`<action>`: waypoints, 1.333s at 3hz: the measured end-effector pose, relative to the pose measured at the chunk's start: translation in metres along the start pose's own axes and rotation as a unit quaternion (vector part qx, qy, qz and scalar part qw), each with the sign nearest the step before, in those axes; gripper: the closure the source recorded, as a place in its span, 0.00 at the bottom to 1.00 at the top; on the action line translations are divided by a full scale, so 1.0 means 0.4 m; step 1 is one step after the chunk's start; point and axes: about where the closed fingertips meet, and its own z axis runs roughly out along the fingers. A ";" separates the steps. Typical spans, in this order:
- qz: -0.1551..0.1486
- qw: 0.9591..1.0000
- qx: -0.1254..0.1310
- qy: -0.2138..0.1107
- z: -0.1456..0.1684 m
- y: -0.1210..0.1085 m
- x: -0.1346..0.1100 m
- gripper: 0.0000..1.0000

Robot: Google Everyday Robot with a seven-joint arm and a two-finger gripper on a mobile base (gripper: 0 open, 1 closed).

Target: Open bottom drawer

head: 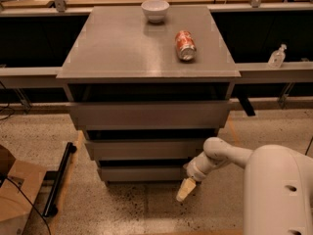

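Bottom drawer (142, 173); jaws just below its right corner, near floor

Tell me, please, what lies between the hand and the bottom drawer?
Nothing, in the camera view; the hand hangs by the bottom drawer, at its right front corner.

Arm (229, 155) extended left, gripper (185, 190) low, angled downward
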 end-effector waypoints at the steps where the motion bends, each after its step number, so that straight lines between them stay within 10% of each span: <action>1: 0.017 1.000 0.008 -0.009 0.035 -0.030 0.034 0.00; 4: 0.014 0.999 0.042 0.031 0.089 -0.171 0.071 0.00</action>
